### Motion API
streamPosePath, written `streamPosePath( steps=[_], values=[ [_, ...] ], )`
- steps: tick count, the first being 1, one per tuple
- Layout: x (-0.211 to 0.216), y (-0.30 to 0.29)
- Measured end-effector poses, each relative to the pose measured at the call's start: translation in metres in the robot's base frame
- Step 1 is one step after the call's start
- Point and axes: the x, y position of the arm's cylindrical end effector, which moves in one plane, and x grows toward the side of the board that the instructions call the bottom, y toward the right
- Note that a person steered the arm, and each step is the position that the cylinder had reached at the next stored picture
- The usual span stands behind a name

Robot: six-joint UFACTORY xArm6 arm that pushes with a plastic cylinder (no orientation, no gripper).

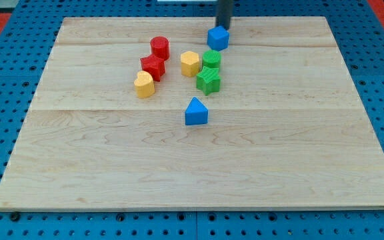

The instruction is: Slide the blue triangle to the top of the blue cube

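Note:
The blue triangle (196,111) lies near the middle of the wooden board (112,167). The blue cube (218,38) sits near the view's top, above and a little right of the triangle. My tip (223,27) is at the cube's top edge, touching or nearly touching it, far from the triangle. Between cube and triangle stand two green blocks (211,59), (209,80).
A yellow block (190,63) sits left of the green ones. A red cylinder (159,47) and a red star-like block (153,67) stand further left, with a yellow heart-like block (145,85) below them. Blue pegboard surrounds the board.

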Motion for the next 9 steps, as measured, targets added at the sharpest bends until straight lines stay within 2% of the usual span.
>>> streamPosePath(
  steps=[1, 2, 3, 4, 5, 6, 7, 8, 9],
  values=[
    [0.021, -0.004],
    [0.005, -0.003],
    [-0.016, 0.076],
    [0.056, 0.167],
    [0.186, 0.153],
    [0.306, 0.096],
    [0.353, 0.031],
    [0.331, -0.031],
    [0.279, -0.074]
  ],
)
